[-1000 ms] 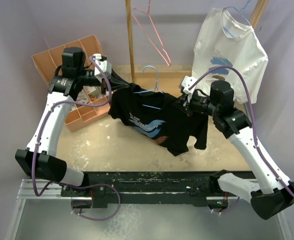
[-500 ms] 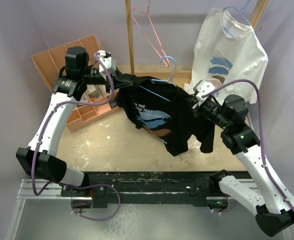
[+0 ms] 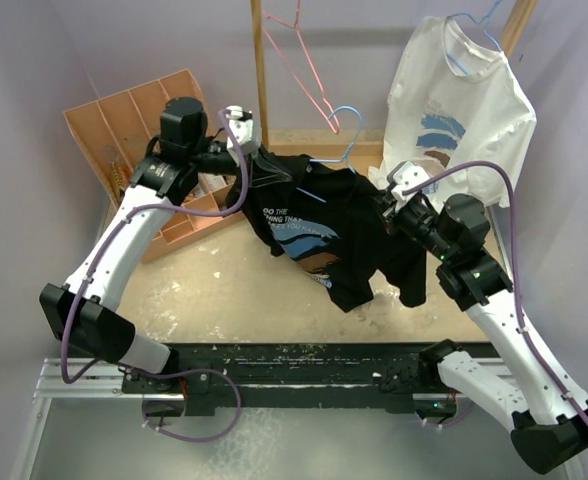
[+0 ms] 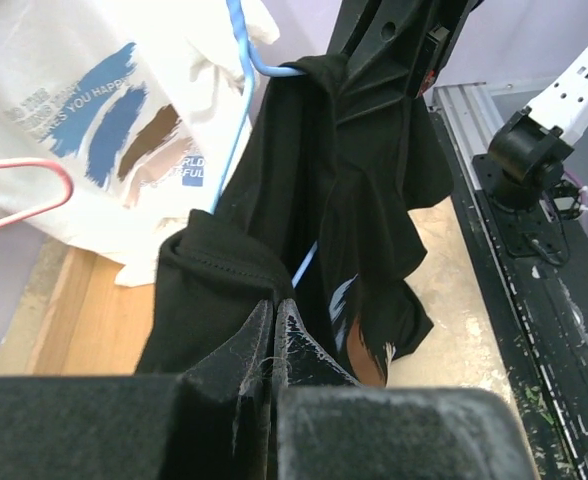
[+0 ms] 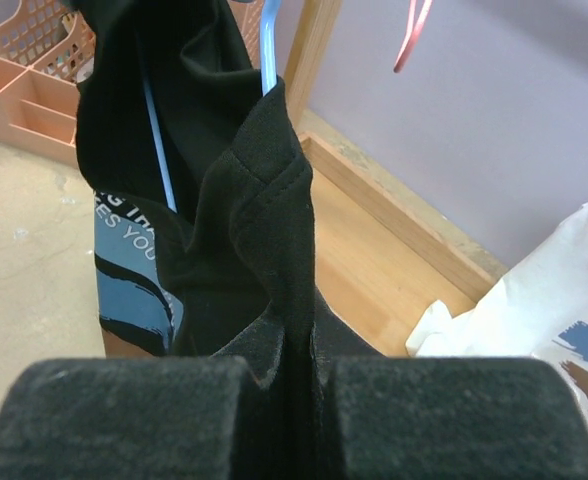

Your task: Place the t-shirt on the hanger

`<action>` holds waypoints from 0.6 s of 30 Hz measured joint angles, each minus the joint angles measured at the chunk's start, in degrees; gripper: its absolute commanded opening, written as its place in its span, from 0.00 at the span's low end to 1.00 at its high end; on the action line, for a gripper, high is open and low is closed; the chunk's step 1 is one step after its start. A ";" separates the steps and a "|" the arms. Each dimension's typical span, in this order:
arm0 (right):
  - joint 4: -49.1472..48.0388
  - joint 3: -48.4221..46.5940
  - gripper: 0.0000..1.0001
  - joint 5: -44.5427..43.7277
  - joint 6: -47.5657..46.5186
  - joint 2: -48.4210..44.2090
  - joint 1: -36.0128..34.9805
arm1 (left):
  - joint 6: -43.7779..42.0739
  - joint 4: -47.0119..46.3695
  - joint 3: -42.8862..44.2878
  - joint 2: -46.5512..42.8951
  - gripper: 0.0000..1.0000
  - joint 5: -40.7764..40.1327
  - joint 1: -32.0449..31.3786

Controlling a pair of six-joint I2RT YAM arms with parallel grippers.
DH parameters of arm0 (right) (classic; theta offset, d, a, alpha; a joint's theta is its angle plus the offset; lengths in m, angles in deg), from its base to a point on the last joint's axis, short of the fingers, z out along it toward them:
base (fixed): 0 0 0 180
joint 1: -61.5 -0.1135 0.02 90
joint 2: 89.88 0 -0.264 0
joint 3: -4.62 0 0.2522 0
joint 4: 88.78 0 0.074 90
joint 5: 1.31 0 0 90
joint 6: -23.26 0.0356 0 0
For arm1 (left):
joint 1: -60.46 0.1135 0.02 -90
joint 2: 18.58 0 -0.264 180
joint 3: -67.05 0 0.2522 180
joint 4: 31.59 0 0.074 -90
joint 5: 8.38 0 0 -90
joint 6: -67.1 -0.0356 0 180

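The black t-shirt (image 3: pixel 319 235) hangs stretched between my two grippers above the table, its blue graphic and white lettering facing up. The light-blue hanger (image 3: pixel 352 125) is inside it: the hook sticks out past the collar and one wire arm shows through the neck opening. My left gripper (image 3: pixel 257 160) is shut on the left shoulder, where the fingertips (image 4: pixel 276 305) pinch a black fold in the left wrist view, below the hanger (image 4: pixel 236 110). My right gripper (image 3: pixel 386 205) is shut on the other shoulder, with a ridge of t-shirt (image 5: pixel 264 200) clamped between its pads (image 5: pixel 294 335).
A wooden rack post (image 3: pixel 261 70) stands at the back with a pink-red hanger (image 3: pixel 304 60) on it. A white t-shirt (image 3: pixel 464 100) hangs at the back right. An orange divided tray (image 3: pixel 124 115) sits at the back left, beside the left arm.
Both arms carried the t-shirt and hanger up and to the right, toward the rack. The hanger's hook now lies near the pink-red hanger's lower end. Both grips stayed shut.
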 measured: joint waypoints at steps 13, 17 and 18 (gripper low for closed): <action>-1.09 0.92 0.00 0.00 0.35 -1.66 0.00 | 2.01 -2.51 -0.87 1.36 0.73 -3.52 -2.40; -1.16 1.64 0.00 0.00 0.33 -1.88 0.02 | 1.42 -0.66 -0.61 1.36 0.83 -4.48 -2.60; -1.14 1.81 0.00 0.00 0.33 -1.92 0.00 | 1.14 0.22 -0.17 1.36 0.83 -4.81 -2.60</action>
